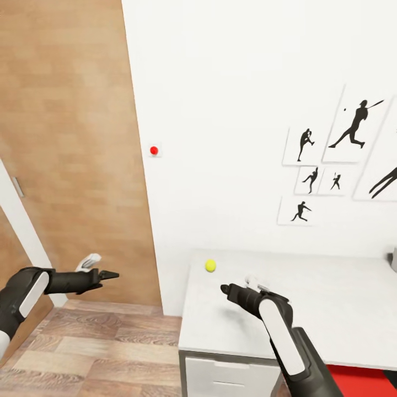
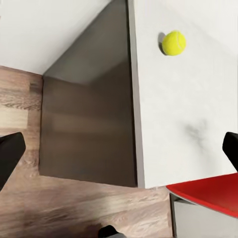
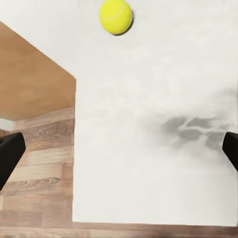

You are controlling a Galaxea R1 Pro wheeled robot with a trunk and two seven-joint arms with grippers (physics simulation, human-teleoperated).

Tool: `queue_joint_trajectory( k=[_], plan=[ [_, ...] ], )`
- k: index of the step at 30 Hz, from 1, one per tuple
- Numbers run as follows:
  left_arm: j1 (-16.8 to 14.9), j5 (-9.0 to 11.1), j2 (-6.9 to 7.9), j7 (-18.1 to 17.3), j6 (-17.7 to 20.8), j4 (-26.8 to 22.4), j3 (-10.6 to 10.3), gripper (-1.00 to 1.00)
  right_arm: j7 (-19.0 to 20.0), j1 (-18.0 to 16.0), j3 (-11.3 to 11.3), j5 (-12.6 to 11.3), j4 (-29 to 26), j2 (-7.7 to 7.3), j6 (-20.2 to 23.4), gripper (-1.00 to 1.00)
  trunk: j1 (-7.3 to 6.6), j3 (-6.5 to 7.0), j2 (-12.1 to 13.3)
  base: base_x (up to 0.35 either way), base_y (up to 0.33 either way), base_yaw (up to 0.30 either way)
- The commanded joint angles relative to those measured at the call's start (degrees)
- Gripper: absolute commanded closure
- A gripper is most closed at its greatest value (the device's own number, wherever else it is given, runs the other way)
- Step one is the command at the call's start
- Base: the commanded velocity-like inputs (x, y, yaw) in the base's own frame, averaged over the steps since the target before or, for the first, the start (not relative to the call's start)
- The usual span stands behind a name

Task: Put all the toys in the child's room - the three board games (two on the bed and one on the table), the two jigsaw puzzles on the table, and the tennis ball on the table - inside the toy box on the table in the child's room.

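Note:
A yellow tennis ball [image 1: 210, 266] lies near the far left corner of the white table [image 1: 331, 309]. My right gripper [image 1: 224, 288] hovers over the table a short way in front of the ball, pointing at it. It is open and empty, and in the right wrist view the ball [image 3: 115, 16] sits ahead of the spread fingertips [image 3: 10, 156]. My left gripper [image 1: 113, 274] hangs over the floor left of the table, also open and empty. Its wrist view takes in the ball [image 2: 174, 43] and the table's corner [image 2: 148, 168]. Board games, puzzles and toy box are out of view.
A wooden door panel [image 1: 71, 138] fills the left side above the wood floor [image 1: 99, 347]. The white wall carries baseball silhouette pictures [image 1: 353, 127] and a red button [image 1: 154, 150]. Under the table's front edge are a drawer [image 1: 231, 377] and a red object [image 1: 358, 380]. A grey item [image 1: 393, 259] is cut off at right.

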Motion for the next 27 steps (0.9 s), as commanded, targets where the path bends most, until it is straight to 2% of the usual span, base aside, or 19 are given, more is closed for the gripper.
queue_joint_trajectory(
  k=[1,5,14,17,18,20,22,24,25,27],
  plan=[
    [-0.1,-0.1,-0.23,1.1,0.2,0.0,0.2,-1.0,-0.7,-0.1,0.4,-0.5,-0.5,0.11,0.1,-1.0,0.05,-0.14,-0.1,0.151,0.235,-0.005],
    [-0.1,-0.1,-0.9,3.1,0.2,0.0,0.7,-1.0,-0.9,-0.1,1.0,-0.5,-1.1,0.25,0.1,-1.0,0.05,-0.26,-0.1,0.178,0.209,-0.073],
    [0.0,-0.6,-1.64,3.8,0.2,0.0,0.0,-1.0,-1.0,-0.1,1.3,-0.5,-1.2,0.66,0.1,-1.0,0.05,-1.0,-0.1,0.068,0.04,-0.052],
    [0.1,-1.2,-3.09,4.6,-0.4,0.1,-0.5,-1.0,-1.1,-0.8,1.4,-0.5,-0.6,1.51,0.2,-1.0,0.05,-1.28,-0.1,0.006,0.003,-0.005],
    [0.2,-1.9,-4.21,5.5,-1.3,0.2,-0.8,-1.0,-1.2,-1.9,1.4,-0.5,0.5,2.17,0.2,-1.0,0.05,-1.38,-0.1,0.003,0.001,-0.002],
    [0.3,-2.8,-5.31,6.6,-2.6,0.3,-1.0,-1.0,-1.6,-3.9,1.4,-0.5,2.5,2.79,0.3,-1.0,0.05,-1.56,-0.1,0.002,0.001,-0.002],
    [0.4,-3.9,-6.41,8.2,-4.1,0.4,-1.3,-1.0,-3.4,-7.7,1.4,-0.5,6.5,3.42,0.5,-1.0,0.05,-1.75,-0.1,0.001,0.0,0.0],
    [0.6,-4.8,-7.04,9.4,-5.2,0.5,-1.3,-1.0,-7.7,-12.7,1.4,-0.7,10.5,4.12,0.8,-1.0,0.05,-1.94,-0.1,0.0,0.0,0.0],
    [0.6,-4.9,-7.1,9.6,-5.4,0.5,-1.3,-1.0,-9.0,-13.8,1.5,-0.8,11.1,4.4,0.9,-1.0,0.05,-2.04,-0.1,0.0,0.0,0.0],
    [0.6,-5.2,-7.12,10.1,-5.9,0.9,-1.2,-1.0,-13.6,-18.3,1.8,-1.0,12.9,5.8,1.5,-1.0,0.05,-2.23,-0.1,0.0,0.0,0.0]
  ],
)
